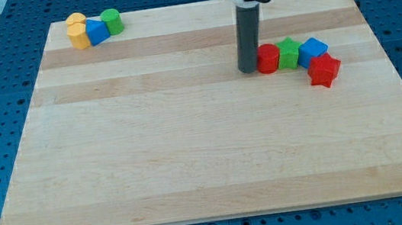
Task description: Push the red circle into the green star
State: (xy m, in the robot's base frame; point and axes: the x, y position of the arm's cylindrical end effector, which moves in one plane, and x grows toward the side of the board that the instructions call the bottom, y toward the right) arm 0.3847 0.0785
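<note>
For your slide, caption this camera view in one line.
My tip presses the red circle against the green star beside the blue block.

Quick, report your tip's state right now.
No pincer, nothing held: my tip sits on the board, against the red circle's left side; the green star touches the circle's right.

Bright even overhead light, soft short shadows, sharp focus, no glare

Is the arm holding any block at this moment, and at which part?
Nothing is held. My tip only stands against the view's left side of the red circle, which touches the green star.
</note>
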